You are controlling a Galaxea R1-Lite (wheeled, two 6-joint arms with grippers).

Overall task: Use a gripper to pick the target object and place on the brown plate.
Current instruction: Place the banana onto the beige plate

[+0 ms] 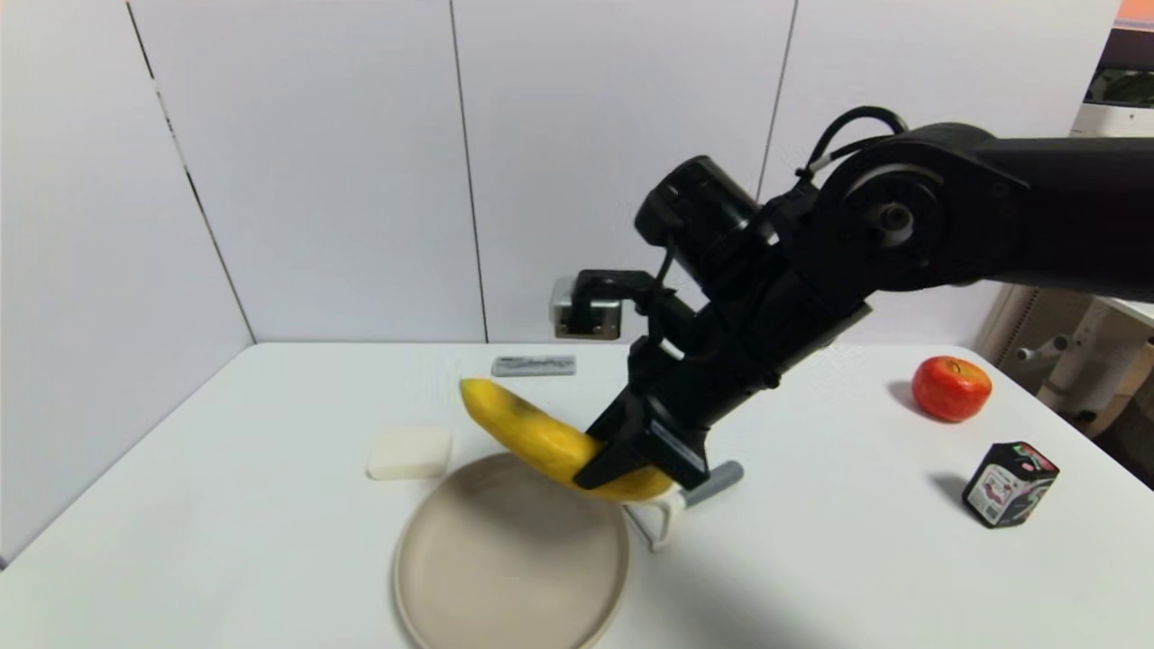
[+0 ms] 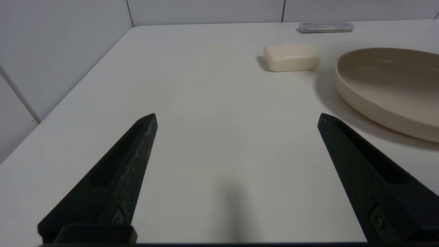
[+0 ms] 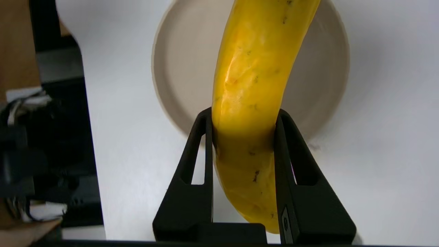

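My right gripper (image 1: 599,469) is shut on the yellow banana (image 1: 532,434) and holds it in the air over the far right edge of the brown plate (image 1: 469,586). In the right wrist view the banana (image 3: 250,103) sits between both fingers (image 3: 202,144), reaching out over the plate (image 3: 178,68). My left gripper (image 2: 236,118) is open and empty, well above the table to the left of the plate (image 2: 377,103); it does not show in the head view.
A cream block (image 1: 409,452) lies left of the plate. A grey flat item (image 1: 534,365) lies at the back. A red apple (image 1: 950,388) and a dark box (image 1: 1010,484) stand at the right. A white-grey tool (image 1: 685,505) lies right of the plate.
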